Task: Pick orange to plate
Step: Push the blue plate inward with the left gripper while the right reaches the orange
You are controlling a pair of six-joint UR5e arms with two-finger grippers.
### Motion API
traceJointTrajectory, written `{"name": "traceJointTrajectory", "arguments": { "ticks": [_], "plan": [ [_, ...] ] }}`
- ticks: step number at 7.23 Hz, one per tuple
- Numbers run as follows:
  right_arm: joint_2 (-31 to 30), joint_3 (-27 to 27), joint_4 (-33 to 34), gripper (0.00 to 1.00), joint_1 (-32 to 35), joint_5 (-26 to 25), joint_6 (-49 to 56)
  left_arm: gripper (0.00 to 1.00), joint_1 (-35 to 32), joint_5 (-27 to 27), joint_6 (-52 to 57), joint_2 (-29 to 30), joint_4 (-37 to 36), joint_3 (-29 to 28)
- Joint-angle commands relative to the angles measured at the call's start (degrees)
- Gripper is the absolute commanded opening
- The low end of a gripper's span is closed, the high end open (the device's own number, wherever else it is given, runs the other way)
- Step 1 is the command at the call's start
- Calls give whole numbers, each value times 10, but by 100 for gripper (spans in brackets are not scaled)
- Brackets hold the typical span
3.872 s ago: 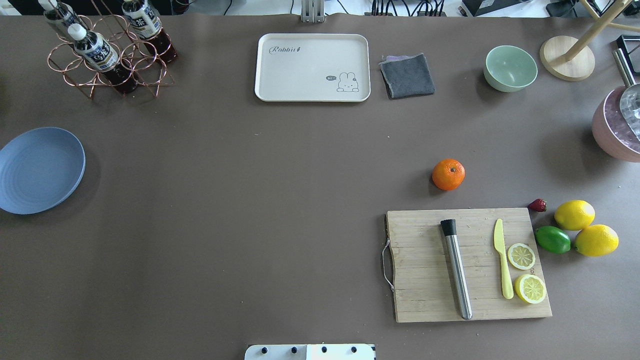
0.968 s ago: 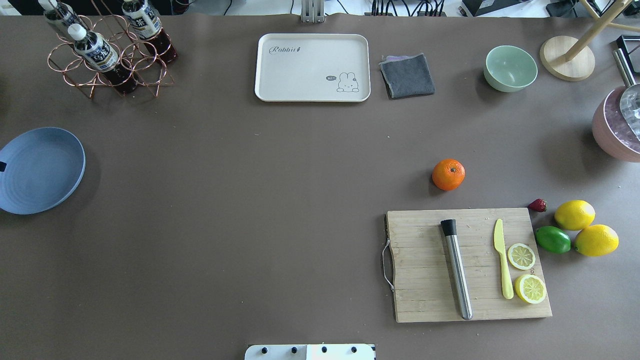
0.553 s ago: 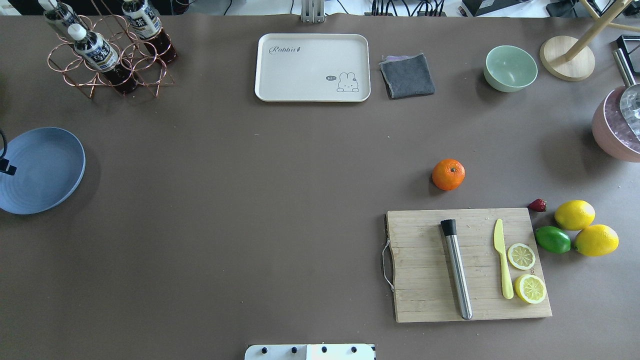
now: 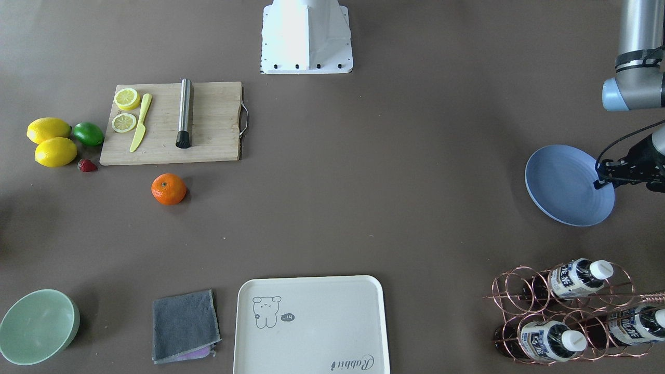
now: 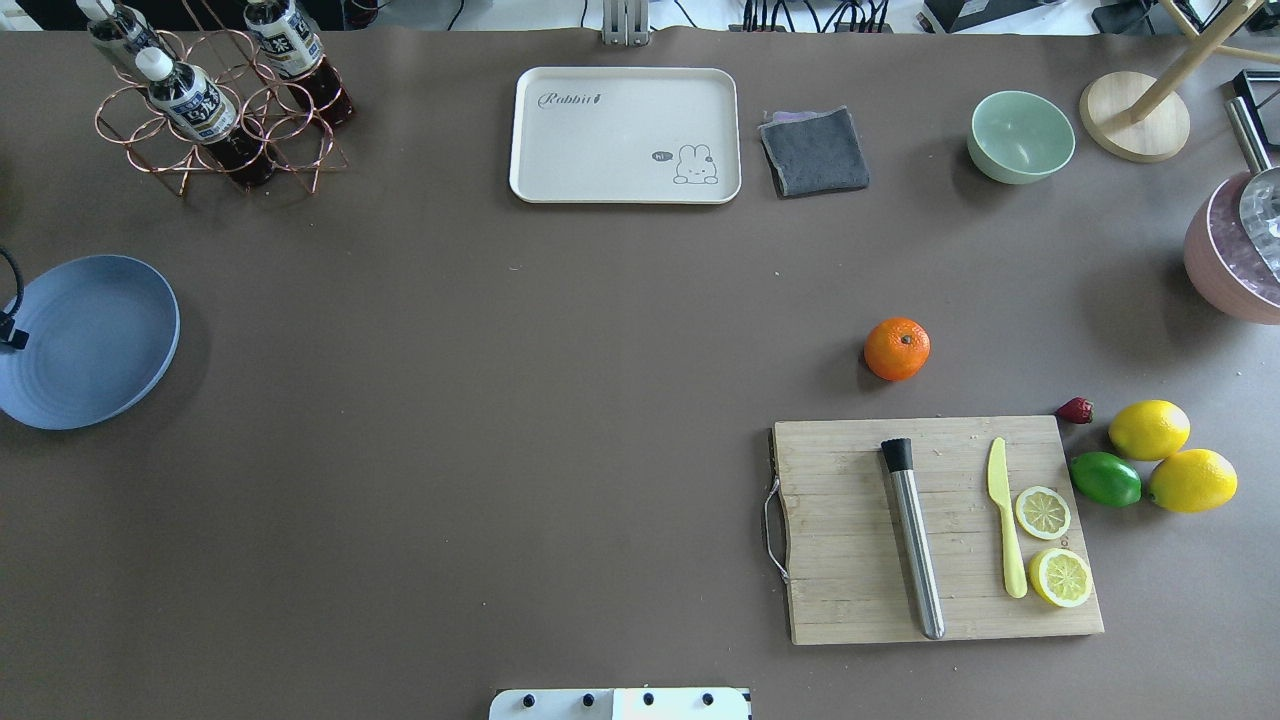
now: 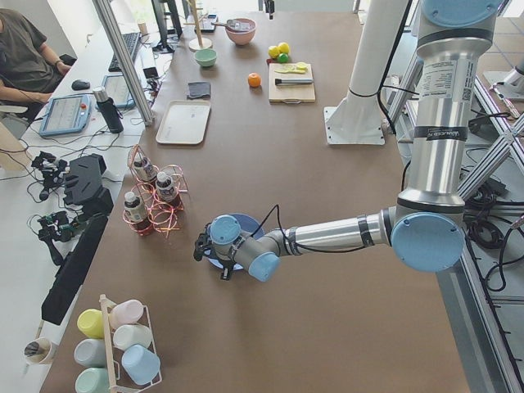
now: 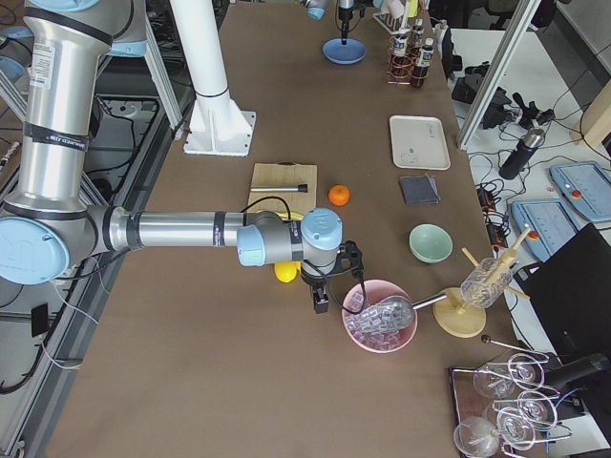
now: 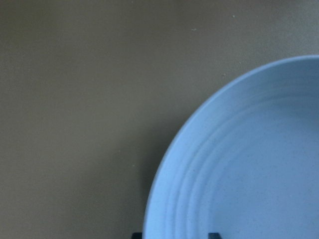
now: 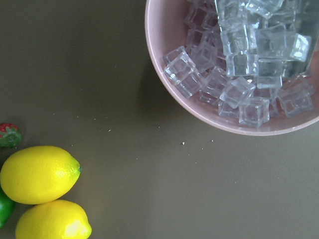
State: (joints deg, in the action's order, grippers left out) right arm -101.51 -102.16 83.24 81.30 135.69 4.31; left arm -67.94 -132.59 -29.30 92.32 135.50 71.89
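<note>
Hovering left gripper at the plate rim, fingertips apart astride it.
orange sits on table just beside cutting board, well apart from plate; right gripper near ice bowl, fingers wide open.

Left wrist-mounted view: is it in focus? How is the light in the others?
Left wrist-mounted view: soft; the rings of the round light-blue plate are faint, a dark shadow beside its rim. Right wrist-mounted view: sharp, glints on the ice cubes in the pink bowl. Overhead exterior view: even light; the small round orange casts a soft shadow.
</note>
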Motion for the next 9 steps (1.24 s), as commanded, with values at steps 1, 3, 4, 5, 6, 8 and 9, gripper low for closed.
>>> {"name": "traceJointTrajectory", "arguments": {
  "ticks": [1,3,4,5,6,8,9],
  "plan": [
    [2,-4,-14,100,0,2,-4,0,0,-6,-88,-1,-1,53],
    [22,-5,-62,100,-19,27,-58,0,26,-25,-241,-3,-7,150],
    [51,-15,-62,100,-42,30,-123,0,75,-12,-338,-1,-7,203],
    [69,-39,-62,100,-80,26,-205,0,139,51,-420,1,-12,253],
    [89,-57,-70,100,-112,20,-276,0,190,85,-479,19,-62,298],
    [133,-84,-96,100,-224,-60,-435,0,315,185,-584,99,-150,340],
    [163,-78,-94,100,-270,-88,-457,0,370,236,-617,154,-200,338]
  ]
}}
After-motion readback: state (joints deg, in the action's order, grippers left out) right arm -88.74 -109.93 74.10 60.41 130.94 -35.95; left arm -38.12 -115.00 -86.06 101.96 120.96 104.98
